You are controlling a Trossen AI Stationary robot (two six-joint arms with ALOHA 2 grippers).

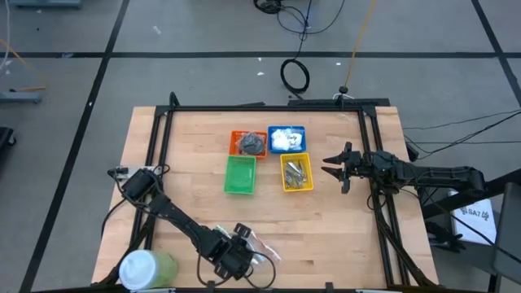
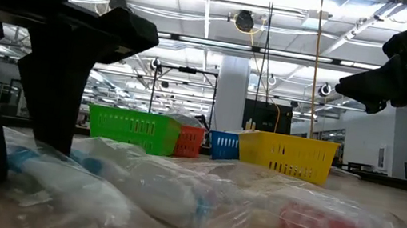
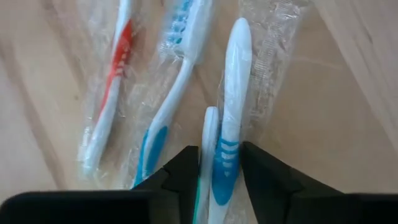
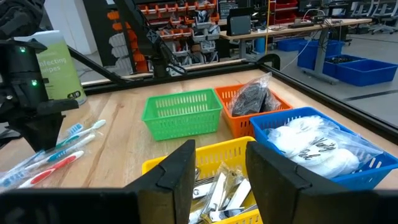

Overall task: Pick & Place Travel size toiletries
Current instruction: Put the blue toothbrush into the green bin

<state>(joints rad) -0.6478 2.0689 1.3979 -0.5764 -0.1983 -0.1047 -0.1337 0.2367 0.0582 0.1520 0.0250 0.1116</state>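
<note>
The left claw (image 3: 217, 171) is reaching down to the near edge of the wooden bench (image 1: 187, 155), its two dark fingers standing apart on either side of two slim plastic toothbrushes (image 3: 227, 118) sealed in crinkly clear wrap. Whether the fingers are pressing on the handles cannot be told. These two are lying with their long axes running straight away from the claw, the grips sitting between the fingers and the rounded white handle ends pointing forward. Just beside them two more wrapped brushes are lying at a slight slant, one with a blue grip (image 3: 163, 106) and one with a red grip (image 3: 111, 93), bristle heads farthest from the claw. The right claw (image 1: 342, 167) is hovering with its fingers spread, just beside the yellow basket (image 1: 296, 172) holding small silver metal clippers (image 4: 217, 190). Beyond it are sitting the blue basket (image 4: 311, 146) of puffy white packets (image 4: 308, 146), the orange basket (image 4: 249, 118) of dark discs (image 4: 252, 99) and the green lattice basket (image 4: 182, 112).
</note>
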